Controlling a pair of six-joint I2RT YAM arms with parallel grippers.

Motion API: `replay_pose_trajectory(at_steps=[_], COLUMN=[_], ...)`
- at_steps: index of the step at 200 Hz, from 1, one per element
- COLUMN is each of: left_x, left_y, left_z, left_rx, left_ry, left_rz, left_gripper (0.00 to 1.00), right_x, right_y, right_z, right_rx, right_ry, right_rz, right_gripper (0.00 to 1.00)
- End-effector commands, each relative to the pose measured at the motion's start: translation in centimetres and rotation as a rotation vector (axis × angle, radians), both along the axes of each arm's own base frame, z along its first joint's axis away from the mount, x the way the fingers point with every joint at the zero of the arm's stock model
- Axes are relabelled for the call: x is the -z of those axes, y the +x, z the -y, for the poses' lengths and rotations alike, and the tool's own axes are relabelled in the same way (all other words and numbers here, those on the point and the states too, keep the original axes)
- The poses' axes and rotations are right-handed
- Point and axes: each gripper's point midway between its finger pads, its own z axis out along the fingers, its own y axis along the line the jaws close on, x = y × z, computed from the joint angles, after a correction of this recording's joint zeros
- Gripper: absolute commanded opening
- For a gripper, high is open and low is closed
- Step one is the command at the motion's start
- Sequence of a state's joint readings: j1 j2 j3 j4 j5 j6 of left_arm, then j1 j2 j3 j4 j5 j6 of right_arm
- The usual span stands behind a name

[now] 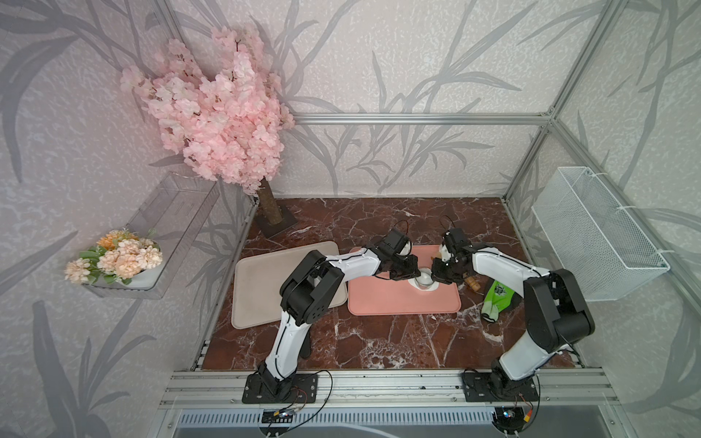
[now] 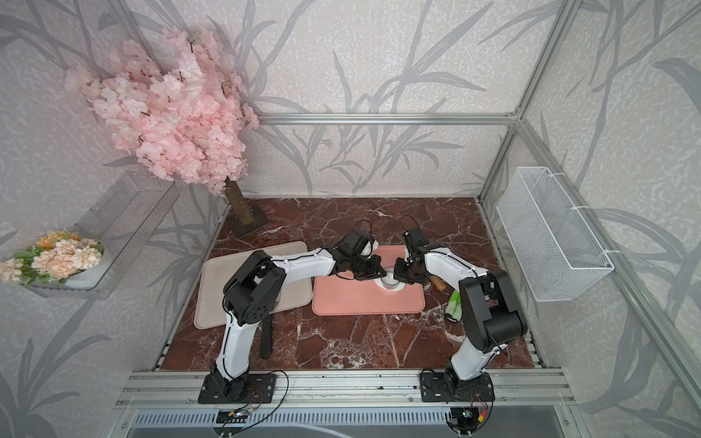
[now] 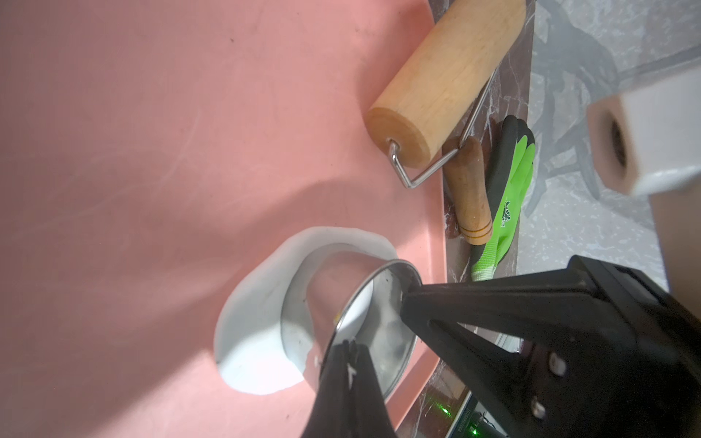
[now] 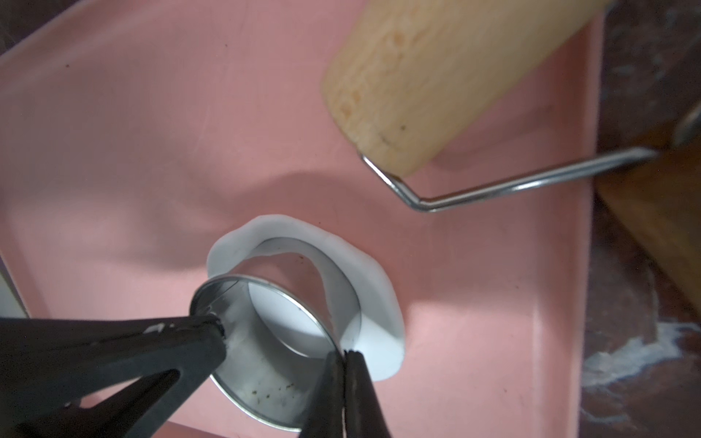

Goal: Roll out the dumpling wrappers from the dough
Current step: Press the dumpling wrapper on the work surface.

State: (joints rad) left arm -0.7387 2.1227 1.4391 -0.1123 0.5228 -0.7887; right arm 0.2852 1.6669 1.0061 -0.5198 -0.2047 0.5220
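at the mat's [image 1: 371, 301] 3 o'clock, left pincer [image 3: 349, 358] and right pincer [image 4: 344, 360], each pressed together, bear on the cutter [image 4: 261, 371] over flattened dough [image 3: 250, 322]; wrapper [image 4: 284, 318] not freed.

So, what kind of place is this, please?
Probably a robot test cell dressed like a home: aluminium frame, leaf wallpaper, left arm and right arm bolted to a front rail, a fake blossom tree.

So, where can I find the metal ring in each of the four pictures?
In a top view: metal ring on the pink mat's right part.
In a top view: the same spot.
Left wrist: metal ring at the left hand's tips.
Right wrist: at the right hand's tips.
Shared landmark: the white dough under the ring.
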Motion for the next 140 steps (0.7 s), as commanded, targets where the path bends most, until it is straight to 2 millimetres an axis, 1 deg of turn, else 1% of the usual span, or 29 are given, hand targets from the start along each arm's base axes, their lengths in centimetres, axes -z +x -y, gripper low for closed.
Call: replay_pose_trajectory(at_steps=[1,85,89,94,140], left_x=[5.2,7.3,7.4,7.5,8.3], left_y=[-2.3,-3.3,-3.4,-3.5,-3.9], left_z=[-3.3,-5.9,-6.1,-6.3,-7.4], left_rx=[-0.033,-0.075,-0.079,-0.082,-0.097], left_ry=[0.163,0.237,0.242,0.247,0.274], left_rz=[-0.123,-0.180,-0.182,-0.187,-0.205], left_gripper=[0.00,0.00,0.00,0.00,0.00], right_x=[2.7,3.6,4.4,4.5,4.9], right_y=[-1.9,-2.8,-3.2,-3.3,-3.7], right_z=[2.3,3.4,3.5,3.7,4.5], right_rx=[0.031,0.042,0.043,0.044,0.057], right_ry=[-0.089,-0.102,-0.109,-0.111,-0.116], right_rz=[-0.084,-0.112,-0.139,-0.144,-0.157], right_gripper=[0.00,0.00,0.00,0.00,0.00])
